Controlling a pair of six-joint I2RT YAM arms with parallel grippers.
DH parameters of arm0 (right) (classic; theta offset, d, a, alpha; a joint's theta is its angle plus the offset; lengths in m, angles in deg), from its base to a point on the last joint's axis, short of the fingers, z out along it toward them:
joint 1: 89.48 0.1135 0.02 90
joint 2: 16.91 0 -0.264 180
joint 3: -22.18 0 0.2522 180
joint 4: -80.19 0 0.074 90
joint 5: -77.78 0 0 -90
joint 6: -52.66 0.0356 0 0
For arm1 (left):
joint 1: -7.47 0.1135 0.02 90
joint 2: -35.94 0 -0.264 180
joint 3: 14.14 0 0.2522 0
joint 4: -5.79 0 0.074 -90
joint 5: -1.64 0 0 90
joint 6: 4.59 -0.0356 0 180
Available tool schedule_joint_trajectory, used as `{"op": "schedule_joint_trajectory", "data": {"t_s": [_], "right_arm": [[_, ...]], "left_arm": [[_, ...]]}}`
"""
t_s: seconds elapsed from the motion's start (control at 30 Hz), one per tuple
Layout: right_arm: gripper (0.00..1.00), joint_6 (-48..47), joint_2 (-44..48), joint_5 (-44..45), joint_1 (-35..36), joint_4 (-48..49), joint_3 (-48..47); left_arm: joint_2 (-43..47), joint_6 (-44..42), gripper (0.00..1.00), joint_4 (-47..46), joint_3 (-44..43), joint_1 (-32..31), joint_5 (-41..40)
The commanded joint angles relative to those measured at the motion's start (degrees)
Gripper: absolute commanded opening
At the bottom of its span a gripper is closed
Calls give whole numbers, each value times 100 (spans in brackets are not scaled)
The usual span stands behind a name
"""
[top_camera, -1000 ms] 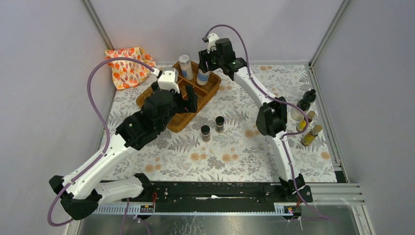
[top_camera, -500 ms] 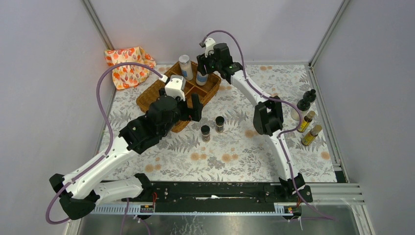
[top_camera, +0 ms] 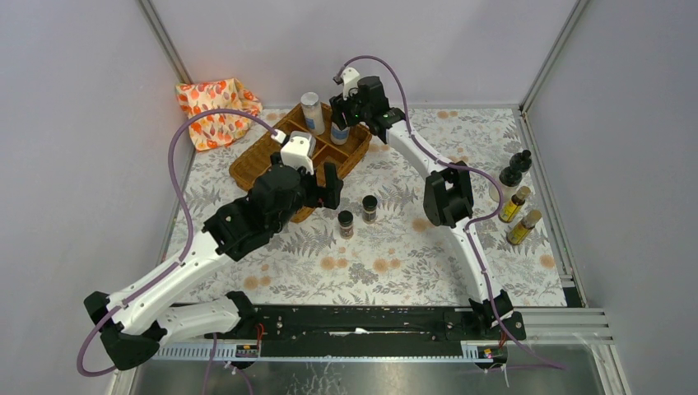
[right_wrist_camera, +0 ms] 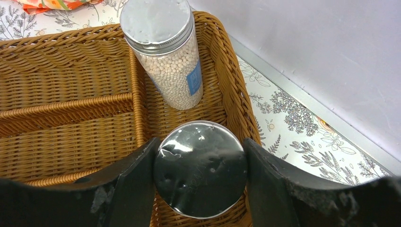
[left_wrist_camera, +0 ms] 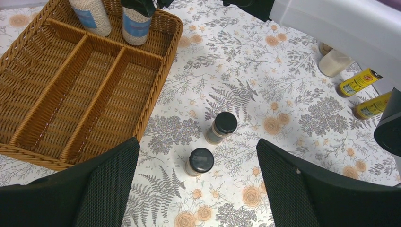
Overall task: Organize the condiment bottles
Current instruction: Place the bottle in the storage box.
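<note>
Tray (left_wrist_camera: pixel 160 85): woven brown wicker, rough, matt. Gripped jar (right_wrist_camera: pixel 201 168) lid: smooth shiny metal, mirror-like, a few smudges. Second jar (right_wrist_camera: pixel 172 66): clear glossy wall, white beads inside, blue label, same metal lid. Spice jars (left_wrist_camera: pixel 201 161), (left_wrist_camera: pixel 222 127): glossy black caps, plastic look. Left tool (left_wrist_camera: pixel 197 179) pads (left_wrist_camera: pixel 111 184): matt black, fine mesh texture. Right tool (right_wrist_camera: pixel 201 179) fingers (right_wrist_camera: pixel 127 189): matt black, slightly grainy. Tabletop (left_wrist_camera: pixel 283 75) cover: matt floral print. Cloth (top_camera: pixel 216 111), far-left corner: soft wrinkled fabric.

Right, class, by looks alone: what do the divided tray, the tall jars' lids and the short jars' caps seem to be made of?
The tray looks like woven wicker or cane, matte brown: interlaced strands show. The tall jar has a likely metal lid, glossy silver with mirrored patches. The short jar caps seem plastic, smooth dull black, though unconfirmed.
</note>
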Motion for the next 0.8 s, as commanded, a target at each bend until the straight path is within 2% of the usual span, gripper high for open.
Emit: {"op": "schedule_joint_trajectory", "data": {"t_s": [0.0,0.13,0.27,0.5,0.77], "right_arm": [[19,-176,74,-113,37,438,-302],[51,-218,107,-145,62,427,-215],[71,-224,110,-142,87,449,-209],[86,-180,85,-193,123,503,-211],[89,-96,275,-240,135,541,-194]], "left_arm": [[122,-114,98,-241,119,-31,23],[161,-114,99,-254,161,-29,1],[149,-114,99,-255,163,-28,9],[159,-114,99,-249,180,-29,-4],[140,-103,99,-252,132,-29,-60]]}}
